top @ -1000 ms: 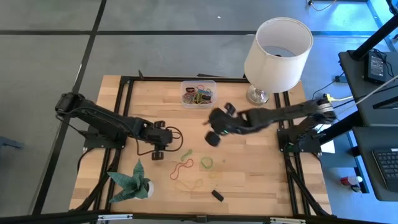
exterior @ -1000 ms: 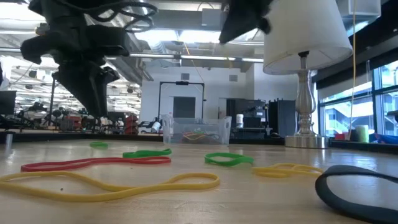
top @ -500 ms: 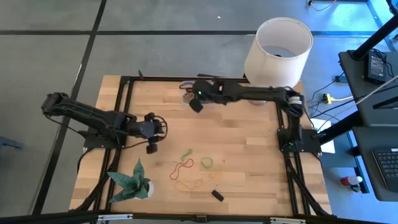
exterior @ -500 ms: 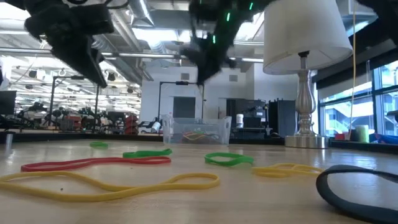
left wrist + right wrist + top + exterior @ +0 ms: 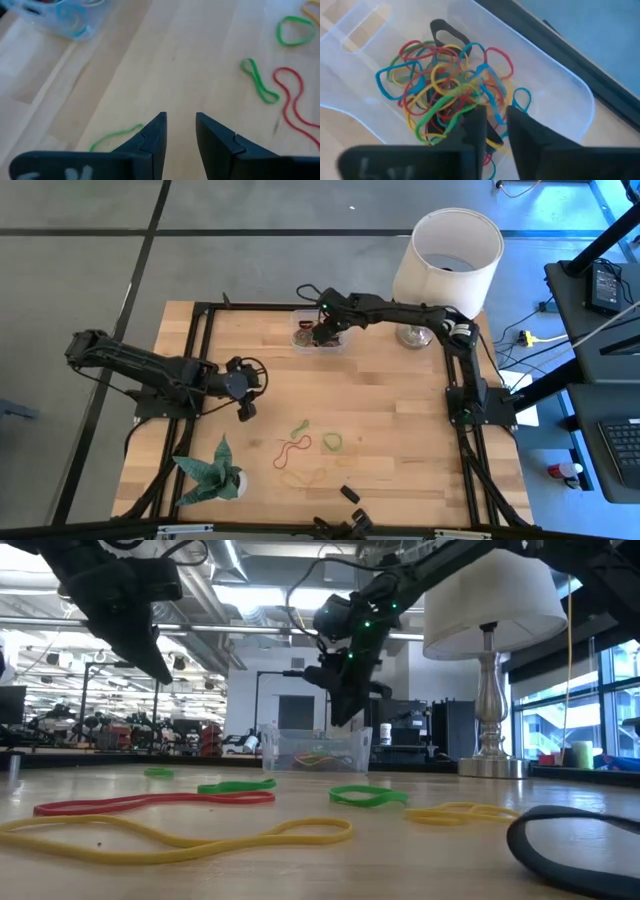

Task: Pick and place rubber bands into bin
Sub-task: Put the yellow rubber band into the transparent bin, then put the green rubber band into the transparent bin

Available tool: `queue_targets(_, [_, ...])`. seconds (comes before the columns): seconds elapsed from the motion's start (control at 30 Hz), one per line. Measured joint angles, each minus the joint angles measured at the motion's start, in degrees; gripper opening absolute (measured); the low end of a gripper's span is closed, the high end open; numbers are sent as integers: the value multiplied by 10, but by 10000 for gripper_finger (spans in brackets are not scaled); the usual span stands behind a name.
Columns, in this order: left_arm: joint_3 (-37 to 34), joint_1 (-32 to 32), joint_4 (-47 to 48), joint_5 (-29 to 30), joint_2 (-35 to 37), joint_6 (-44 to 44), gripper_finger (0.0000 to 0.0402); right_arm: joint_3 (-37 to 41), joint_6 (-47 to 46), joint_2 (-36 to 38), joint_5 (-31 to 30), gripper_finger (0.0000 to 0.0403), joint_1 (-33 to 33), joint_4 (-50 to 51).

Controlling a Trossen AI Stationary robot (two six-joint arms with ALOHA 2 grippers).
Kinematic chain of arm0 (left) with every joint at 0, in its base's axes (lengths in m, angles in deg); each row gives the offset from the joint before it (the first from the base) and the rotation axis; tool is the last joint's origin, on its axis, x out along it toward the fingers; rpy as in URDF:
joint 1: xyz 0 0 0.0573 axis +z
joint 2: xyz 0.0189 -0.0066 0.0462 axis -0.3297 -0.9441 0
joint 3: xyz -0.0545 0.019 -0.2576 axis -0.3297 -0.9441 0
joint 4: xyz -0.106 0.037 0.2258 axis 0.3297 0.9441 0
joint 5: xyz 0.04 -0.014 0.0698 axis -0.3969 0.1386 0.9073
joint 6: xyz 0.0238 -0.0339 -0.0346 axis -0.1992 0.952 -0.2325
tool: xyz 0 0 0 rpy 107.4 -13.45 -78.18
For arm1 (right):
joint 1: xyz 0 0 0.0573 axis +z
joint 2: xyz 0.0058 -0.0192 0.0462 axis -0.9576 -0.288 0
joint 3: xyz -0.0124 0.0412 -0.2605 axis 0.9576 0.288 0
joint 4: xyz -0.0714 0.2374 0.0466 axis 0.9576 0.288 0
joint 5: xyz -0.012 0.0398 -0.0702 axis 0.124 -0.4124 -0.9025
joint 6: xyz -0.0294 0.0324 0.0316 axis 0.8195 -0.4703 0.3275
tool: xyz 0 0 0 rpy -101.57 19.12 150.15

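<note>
So the bin (image 5: 319, 332) at the table's far edge already holds a pile of rubber bands (image 5: 451, 100), the right gripper (image 5: 322, 335) hangs over it slightly parted and empty, the left gripper (image 5: 179, 131) is part open and empty too, and several loose bands (image 5: 302, 451) wait near the front edge.

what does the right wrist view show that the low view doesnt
Only the right wrist view looks down into the bin, showing the tangled pile of rubber bands in it, with the right claw just above them.

Only the low view shows loose bands on the table: a red one, a yellow one, plus the lamp and the left claw raised.

Both show the bin and the right claw over it.
</note>
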Motion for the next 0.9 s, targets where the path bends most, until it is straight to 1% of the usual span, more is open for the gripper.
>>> queue_targets(0.1, [0,9,1,2,0,14,98,0,0,9,-4,104,-1,2])
queue_targets(0.2, [0,11,4,-2,0,3,98,-1,0,19,-5,131,-3,12])
queue_targets(0.33, [0,11,6,-14,0,-3,98,-1,-18,46,-6,142,9,53])
queue_targets(0.43, [0,11,13,-20,0,0,98,-1,-30,77,-8,134,41,96])
queue_targets(0.53, [0,11,22,-22,0,-1,102,0,-32,107,-18,118,89,141])
queue_targets(0.6, [0,17,29,-21,-2,2,112,12,-33,131,-33,106,129,151])
queue_targets(0.7, [1,34,39,-25,-6,29,138,54,-64,167,-44,89,191,149])
queue_targets(0.83, [0,69,60,-24,-17,74,184,129,-137,218,-44,70,275,130])
queue_targets(0.9, [0,92,71,-12,-27,100,205,175,-180,244,-52,63,314,120])
